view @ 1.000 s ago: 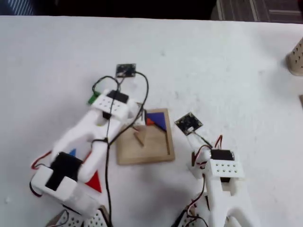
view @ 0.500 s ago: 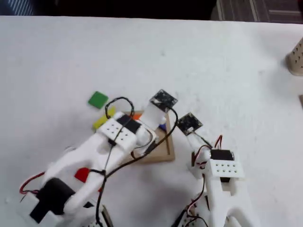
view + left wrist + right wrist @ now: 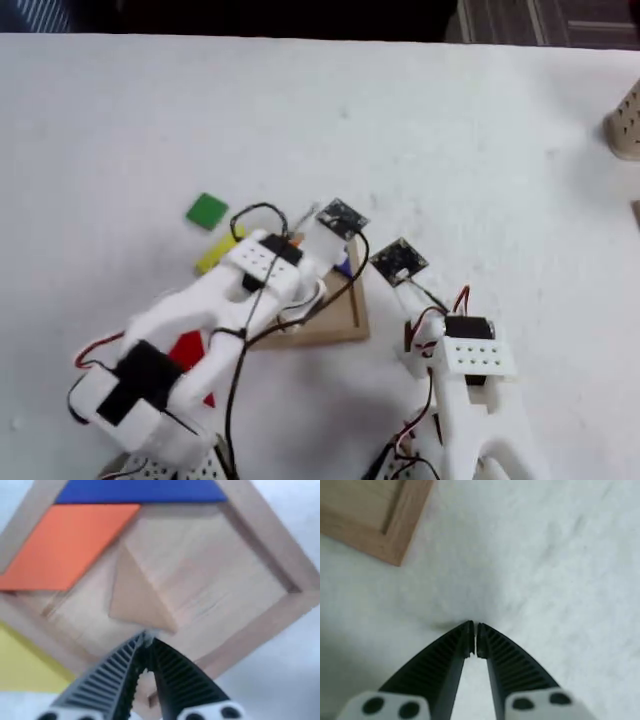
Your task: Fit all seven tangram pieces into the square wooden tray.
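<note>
White desk (image 3: 480, 130) carries both arms, and a dark strip of room lies beyond its far edge at the top of the high view. Nearest, at the lower right of that frame, the right arm (image 3: 470, 365) stands beside the square wooden tray (image 3: 340, 322). The right end effector (image 3: 474, 630) has its fingers pressed together over bare desk, with one corner of the tray near it.

At the lower left, the left arm (image 3: 190, 330) slants up toward the centre of the frame. A red triangle (image 3: 187, 350) lies on the desk, partly under this arm. The tray sits at the centre, its left part covered by the same arm.

The left end effector (image 3: 146, 639) hangs over the tray's floor, fingers closed together. Its tips are at a corner of a pale wooden triangle (image 3: 137, 597) lying inside. Beyond that, an orange parallelogram (image 3: 70, 545) lies in the tray, touching a blue piece (image 3: 135, 490) set into the far corner.

A yellow piece (image 3: 215, 256) rests on the desk just beside the tray's outer wall. A green square (image 3: 207, 210) lies farther up, left of centre. A perforated beige object (image 3: 625, 125) shows at the right edge.
</note>
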Motion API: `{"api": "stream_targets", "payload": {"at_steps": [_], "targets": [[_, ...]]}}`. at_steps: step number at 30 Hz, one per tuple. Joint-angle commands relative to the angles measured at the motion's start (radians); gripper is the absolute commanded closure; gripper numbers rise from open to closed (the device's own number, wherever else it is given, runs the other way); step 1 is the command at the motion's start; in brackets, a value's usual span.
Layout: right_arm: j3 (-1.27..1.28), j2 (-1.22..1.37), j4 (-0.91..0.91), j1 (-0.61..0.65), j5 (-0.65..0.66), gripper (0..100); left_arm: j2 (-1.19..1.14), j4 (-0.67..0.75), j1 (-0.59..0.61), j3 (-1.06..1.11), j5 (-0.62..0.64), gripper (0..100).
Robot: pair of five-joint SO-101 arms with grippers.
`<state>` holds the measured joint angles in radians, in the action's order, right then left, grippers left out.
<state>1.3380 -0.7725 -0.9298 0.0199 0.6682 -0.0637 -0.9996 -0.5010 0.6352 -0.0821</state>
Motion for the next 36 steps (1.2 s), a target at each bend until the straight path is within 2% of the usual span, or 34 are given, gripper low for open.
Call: {"api": "stream_targets", "payload": {"at_steps": [1, 9, 15, 23, 28, 33, 36], "targets": [[-0.006, -0.036, 0.01, 0.01, 0.011, 98.1, -0.042, -0.003, -0.054, -0.089, -0.005, 98], [-0.006, -0.036, 0.01, 0.01, 0.011, 98.1, -0.048, 0.12, -0.085, -0.11, 0.146, 98], [-0.006, -0.036, 0.01, 0.01, 0.011, 98.1, -0.05, 0.206, -0.127, -0.11, 0.152, 98], [-0.006, -0.036, 0.01, 0.01, 0.011, 98.1, -0.048, 0.216, -0.128, -0.112, 0.152, 98], [-0.002, -0.036, 0.013, 0.01, 0.011, 98.1, -0.05, 0.287, -0.162, -0.129, 0.157, 98], [0.0, -0.036, 0.013, 0.01, 0.011, 98.1, -0.05, 0.362, -0.186, -0.133, 0.285, 98], [0.0, -0.036, 0.013, 0.01, 0.011, 98.1, -0.041, 0.365, -0.186, -0.135, 0.307, 98]]}}
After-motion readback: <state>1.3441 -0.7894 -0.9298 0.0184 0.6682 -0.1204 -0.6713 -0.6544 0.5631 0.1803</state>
